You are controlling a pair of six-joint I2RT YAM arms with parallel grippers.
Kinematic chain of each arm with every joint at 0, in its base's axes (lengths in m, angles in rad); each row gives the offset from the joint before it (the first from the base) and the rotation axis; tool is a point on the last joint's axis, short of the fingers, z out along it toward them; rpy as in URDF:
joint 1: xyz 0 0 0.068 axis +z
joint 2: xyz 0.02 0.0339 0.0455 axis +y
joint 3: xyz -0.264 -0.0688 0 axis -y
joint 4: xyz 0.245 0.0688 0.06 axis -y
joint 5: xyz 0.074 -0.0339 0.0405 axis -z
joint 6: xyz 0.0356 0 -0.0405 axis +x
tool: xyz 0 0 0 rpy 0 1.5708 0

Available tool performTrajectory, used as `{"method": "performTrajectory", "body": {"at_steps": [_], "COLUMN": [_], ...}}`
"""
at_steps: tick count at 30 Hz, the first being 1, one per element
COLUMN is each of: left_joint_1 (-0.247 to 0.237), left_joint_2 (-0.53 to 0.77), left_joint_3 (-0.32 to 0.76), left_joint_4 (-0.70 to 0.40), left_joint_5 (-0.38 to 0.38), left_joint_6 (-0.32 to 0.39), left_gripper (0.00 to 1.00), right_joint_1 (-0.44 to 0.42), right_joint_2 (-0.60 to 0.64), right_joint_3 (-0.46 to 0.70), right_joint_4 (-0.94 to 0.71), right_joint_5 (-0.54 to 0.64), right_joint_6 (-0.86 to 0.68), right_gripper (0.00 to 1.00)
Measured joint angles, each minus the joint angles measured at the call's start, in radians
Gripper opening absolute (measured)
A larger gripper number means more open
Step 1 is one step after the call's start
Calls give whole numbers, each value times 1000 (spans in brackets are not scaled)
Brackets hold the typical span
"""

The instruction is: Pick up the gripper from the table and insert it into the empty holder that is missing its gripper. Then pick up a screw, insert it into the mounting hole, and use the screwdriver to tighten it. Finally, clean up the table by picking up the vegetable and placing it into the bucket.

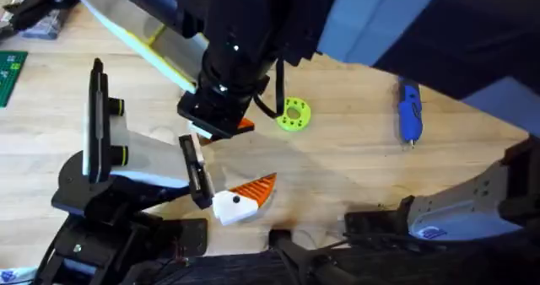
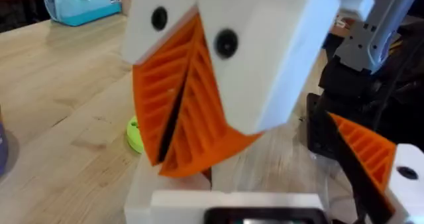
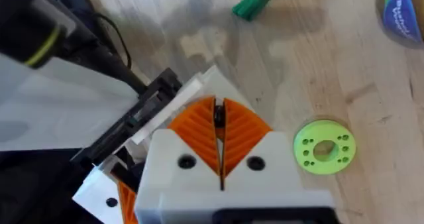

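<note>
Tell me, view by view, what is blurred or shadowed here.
Overhead: a dark arm close under the camera is large and soft, throwing shadow over the table's upper part; the blue screwdriver stays crisp.
Left wrist: the near white-and-orange fingers are smeared, the background soft.
Right wrist: the yellow-green disc is sharp, the holder hazy.

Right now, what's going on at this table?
The right arm's tool, pads pressed together, is down over the table between the holder and a yellow-green disc, holding a small black screw. The gripper lies by the holder's lower plate; whether it is seated is unclear. The screwdriver and the vegetable lie on the table, untouched.
</note>
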Motion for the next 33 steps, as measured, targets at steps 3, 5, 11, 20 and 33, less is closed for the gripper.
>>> {"method": "performTrajectory", "body": {"at_steps": [3, 5, 11, 20, 33], "left_joint_1": [0, 0, 0, 0, 0], "left_joint_2": [0, 0, 0, 0, 0], "left_joint_3": [0, 0, 0, 0, 0], "left_joint_4": [0, 0, 0, 0, 0], "left_joint_5": [-2, -3, -2, -2, -3], "left_joint_6": [0, 0, 1, 1, 1], "left_gripper": [991, 991, 991, 991, 991], "right_joint_1": [0, -1, -7, -9, -9], "right_joint_2": [0, 0, 0, 0, 0], "right_joint_3": [0, 0, 0, 0, 0], "right_joint_4": [0, -3, -6, -10, 3], "right_joint_5": [-4, -24, -43, -40, -30], "right_joint_6": [-14, -31, -66, -74, -74], "right_gripper": [3, 3, 3, 3, 3]}}
